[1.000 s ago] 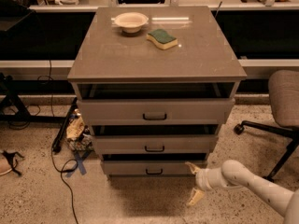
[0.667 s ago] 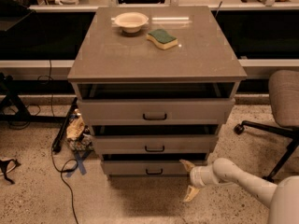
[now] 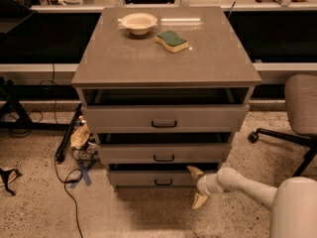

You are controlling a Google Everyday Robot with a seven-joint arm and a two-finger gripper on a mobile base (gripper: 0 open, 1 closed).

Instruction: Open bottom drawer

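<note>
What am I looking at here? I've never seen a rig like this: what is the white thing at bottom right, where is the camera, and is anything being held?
The white thing is a robot's single arm, which reaches in from the lower right. At its end is the gripper, a two-finger claw. Its pale fingers are spread open and hold nothing.

There is one camera view. It looks down on the front of a grey-brown cabinet with three drawers.

The gripper hovers in front of the bottom drawer, just right of its small black handle.

On the cabinet top lie a pale bowl and a green and yellow sponge. An office chair stands to the right, and cables trail on the floor to the left.
</note>
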